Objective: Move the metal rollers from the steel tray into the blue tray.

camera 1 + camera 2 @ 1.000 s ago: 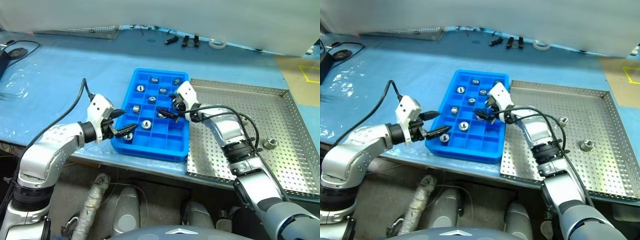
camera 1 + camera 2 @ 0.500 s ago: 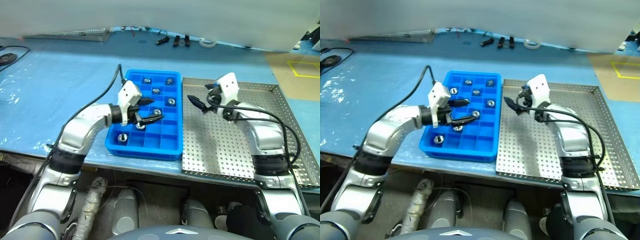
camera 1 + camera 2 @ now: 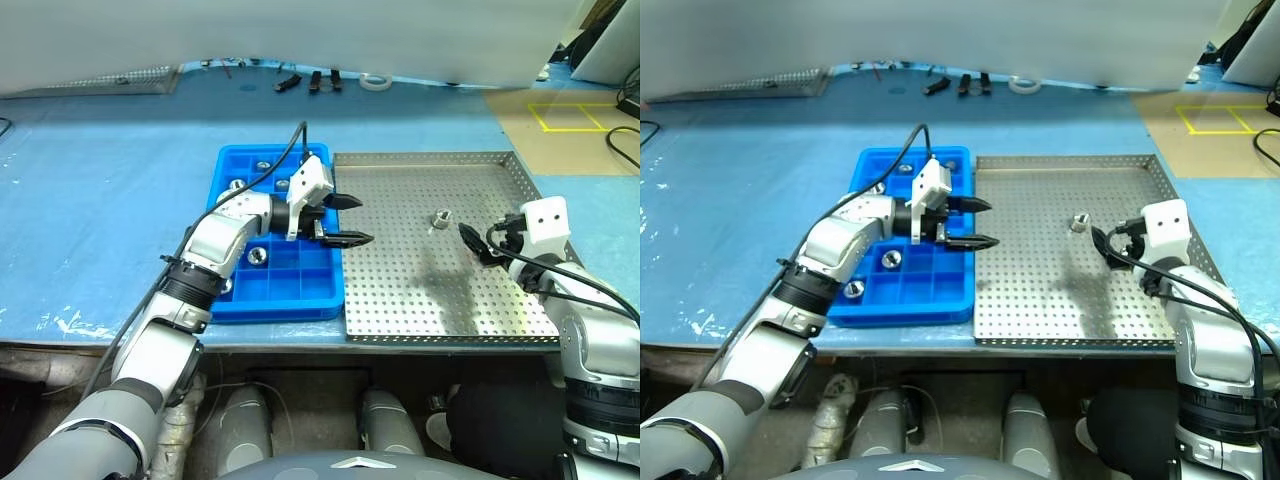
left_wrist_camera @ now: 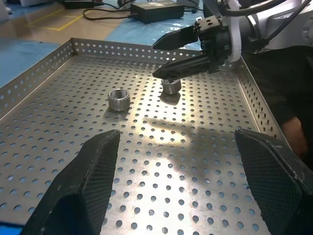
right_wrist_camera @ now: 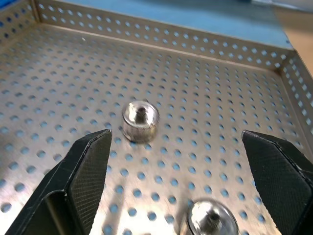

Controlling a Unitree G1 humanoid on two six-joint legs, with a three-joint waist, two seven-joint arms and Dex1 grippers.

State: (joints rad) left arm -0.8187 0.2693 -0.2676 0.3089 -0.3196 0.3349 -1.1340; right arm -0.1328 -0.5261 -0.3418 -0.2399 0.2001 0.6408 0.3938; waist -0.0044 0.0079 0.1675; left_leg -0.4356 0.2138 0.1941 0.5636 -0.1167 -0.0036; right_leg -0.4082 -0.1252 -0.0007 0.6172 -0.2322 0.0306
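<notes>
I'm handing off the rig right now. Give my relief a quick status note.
Left claw: open, empty, at the edge between the blue tray and the steel tray.
Right claw: open, empty, over the steel tray's right side.
Done: several metal rollers sit in blue tray compartments.
Left: two rollers on the steel tray, one in the open, one just under the right claw. The right claw looks better placed for both.

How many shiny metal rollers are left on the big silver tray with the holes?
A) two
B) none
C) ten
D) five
A: the right wrist view shows two metal rollers on the steel tray, one ahead of the open jaws and one nearer; the left wrist view shows two as well.
</notes>
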